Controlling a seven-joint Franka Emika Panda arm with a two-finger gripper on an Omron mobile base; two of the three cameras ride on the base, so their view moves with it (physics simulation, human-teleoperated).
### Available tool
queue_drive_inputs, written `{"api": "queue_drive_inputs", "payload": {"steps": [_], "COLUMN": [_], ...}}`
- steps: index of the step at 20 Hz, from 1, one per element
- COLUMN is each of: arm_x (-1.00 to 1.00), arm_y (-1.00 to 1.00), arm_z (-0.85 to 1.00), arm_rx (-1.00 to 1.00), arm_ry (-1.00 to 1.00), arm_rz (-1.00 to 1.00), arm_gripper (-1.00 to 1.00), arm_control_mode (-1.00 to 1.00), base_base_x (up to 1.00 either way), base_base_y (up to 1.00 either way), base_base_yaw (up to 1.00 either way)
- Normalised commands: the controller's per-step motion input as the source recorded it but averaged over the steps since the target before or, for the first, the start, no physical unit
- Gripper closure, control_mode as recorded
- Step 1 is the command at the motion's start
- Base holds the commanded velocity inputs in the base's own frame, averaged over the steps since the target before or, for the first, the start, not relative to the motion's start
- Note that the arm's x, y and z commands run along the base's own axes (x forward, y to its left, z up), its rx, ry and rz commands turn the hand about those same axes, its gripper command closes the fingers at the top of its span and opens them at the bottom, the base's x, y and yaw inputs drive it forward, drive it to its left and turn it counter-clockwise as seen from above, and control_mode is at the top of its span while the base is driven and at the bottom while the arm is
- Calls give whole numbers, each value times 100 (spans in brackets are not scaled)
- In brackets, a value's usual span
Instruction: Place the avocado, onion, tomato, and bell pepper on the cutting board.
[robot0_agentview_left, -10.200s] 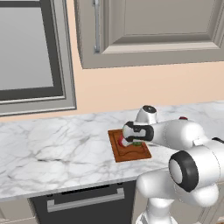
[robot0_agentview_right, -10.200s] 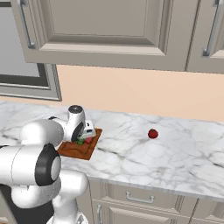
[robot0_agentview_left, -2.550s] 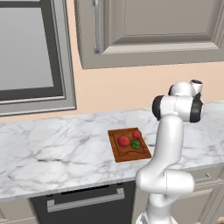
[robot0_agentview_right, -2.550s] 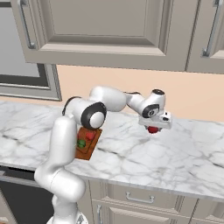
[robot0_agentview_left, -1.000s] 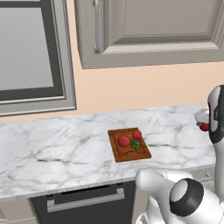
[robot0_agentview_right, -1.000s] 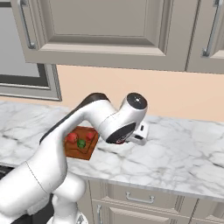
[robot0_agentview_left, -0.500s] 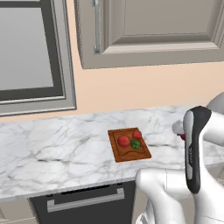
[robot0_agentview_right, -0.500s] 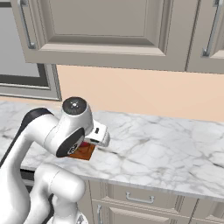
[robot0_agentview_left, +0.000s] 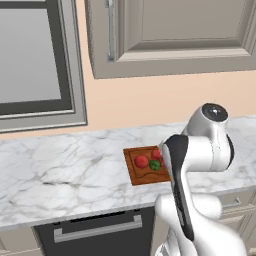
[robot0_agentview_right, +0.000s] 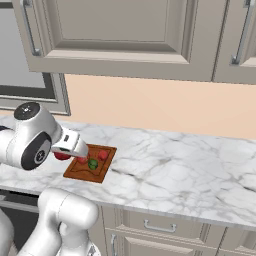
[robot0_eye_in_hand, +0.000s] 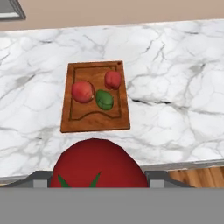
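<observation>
Gripper (robot0_eye_in_hand: 97, 181) is carrying a red tomato (robot0_eye_in_hand: 97, 164) clamped at bottom centre of the hand view, heading for the cutting board (robot0_eye_in_hand: 97, 120) mid-frame where the avocado (robot0_eye_in_hand: 104, 99) is sitting between two red items; next, lowering onto bare wood.

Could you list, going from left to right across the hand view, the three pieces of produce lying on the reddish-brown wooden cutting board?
Larger round red fruit → small rounded green avocado → smaller red piece near the far right corner of the cutting board.
</observation>
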Motion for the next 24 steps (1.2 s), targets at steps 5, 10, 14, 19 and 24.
{"api": "queue_drive_inputs", "payload": {"steps": [5, 10, 14, 19, 24], "arm_x": [27, 36, 46, 42, 38], "arm_y": [58, 21, 8, 15, 6], "arm_z": [-8, -40, -48, -21, -22], "arm_rx": [-4, 0, 0, 0, 0], "arm_ry": [9, 11, 10, 5, 6], "arm_rz": [0, 0, 0, 0, 0], "arm_gripper": [100, 100, 100, 100, 100], "arm_control_mode": [-100, -100, -100, -100, -100], "base_base_x": [0, 0, 0, 0, 0], "base_base_y": [0, 0, 0, 0, 0], "base_base_yaw": [0, 0, 0, 0, 0]}}
